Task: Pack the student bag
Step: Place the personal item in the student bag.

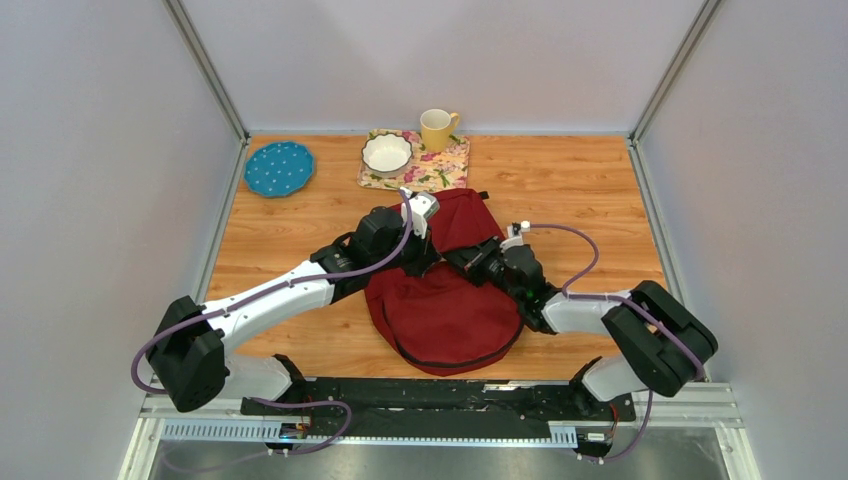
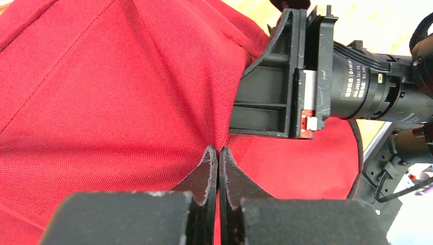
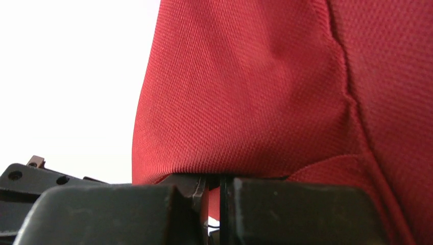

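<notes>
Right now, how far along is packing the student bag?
Done: nothing looks packed; the blue plate, white bowl and yellow mug sit beyond the student bag, outside it. In hand: the left hand and right hand are each pinched shut on its red fabric. Left: opening the bag and loading it, presumably with those items.

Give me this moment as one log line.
left gripper: shut on student bag | right gripper: shut on student bag | student bag: lying on table
</notes>
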Controlling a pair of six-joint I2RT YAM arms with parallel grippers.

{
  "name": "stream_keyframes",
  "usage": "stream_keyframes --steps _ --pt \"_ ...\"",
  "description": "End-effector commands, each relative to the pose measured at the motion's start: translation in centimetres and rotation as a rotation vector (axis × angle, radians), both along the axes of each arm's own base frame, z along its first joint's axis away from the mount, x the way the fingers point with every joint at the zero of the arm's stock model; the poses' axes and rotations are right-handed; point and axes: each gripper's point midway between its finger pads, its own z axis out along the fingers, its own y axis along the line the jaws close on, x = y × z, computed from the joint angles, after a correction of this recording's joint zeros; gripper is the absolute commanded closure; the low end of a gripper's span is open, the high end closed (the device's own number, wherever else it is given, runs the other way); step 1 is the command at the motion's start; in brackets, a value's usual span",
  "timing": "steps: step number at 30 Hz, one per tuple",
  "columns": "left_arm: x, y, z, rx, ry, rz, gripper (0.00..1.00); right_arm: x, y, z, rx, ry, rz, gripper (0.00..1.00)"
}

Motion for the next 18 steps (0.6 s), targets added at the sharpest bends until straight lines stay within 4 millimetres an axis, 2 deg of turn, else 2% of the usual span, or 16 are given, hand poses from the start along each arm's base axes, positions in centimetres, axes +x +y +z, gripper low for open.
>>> stream_keyframes --steps 1,5,7,9,10,11,12,13,14,15,16,17,18 --pt "-0.1 -0.5 2.7 -0.055 -0.025 0.0 1.0 2.9 1.2 3.0 0.074 -0.062 -0.091 1.0" --pt "-0.2 -0.3 2.9 -0.061 -0.038 -0.004 1.0 3.9 1.2 1.4 0.035 -0.047 -0.136 0.99" --pt "-0.5 -0.5 2.9 -0.066 -0.029 -0.023 1.0 4.3 0.7 0.4 -0.017 -0.026 -0.177 0.94" --pt "-0.8 -0.7 2.8 -0.069 -0.019 -0.036 1.0 4.7 0.5 0.4 -0.08 -0.044 -0.212 0.89" --pt "-0.8 -0.7 2.6 -0.066 -0.016 -0.034 1.0 4.4 0.0 -1.4 -0.167 0.003 -0.214 0.86" --pt "-0.7 -0.5 2.4 -0.059 -0.011 -0.027 1.0 4.6 0.5 -0.4 -0.193 -0.01 -0.208 0.82" --pt "-0.7 -0.5 2.2 -0.054 -0.007 -0.021 1.0 4.5 0.1 -0.9 -0.233 0.0 -0.211 0.74" --pt "-0.5 -0.2 1.9 -0.044 -0.005 -0.006 1.0 4.2 0.0 -1.2 -0.257 0.006 -0.202 0.71" --pt "-0.4 -0.1 1.8 -0.038 -0.004 0.001 1.0 3.9 -0.2 -0.8 -0.278 -0.012 -0.187 0.66" --pt "-0.4 0.0 1.7 -0.034 -0.005 0.008 1.0 3.6 -0.3 -0.5 -0.294 -0.023 -0.173 0.57" --pt "-0.3 0.1 1.7 -0.031 -0.005 0.013 1.0 3.1 -0.8 -1.3 -0.346 0.002 -0.161 0.54" --pt "-0.2 0.3 1.5 -0.026 -0.004 0.022 1.0 2.7 -1.0 -0.4 -0.349 -0.018 -0.149 0.49" --pt "-0.1 0.5 1.5 -0.023 -0.005 0.029 1.0 2.1 -1.3 -0.7 -0.385 -0.043 -0.121 0.41"
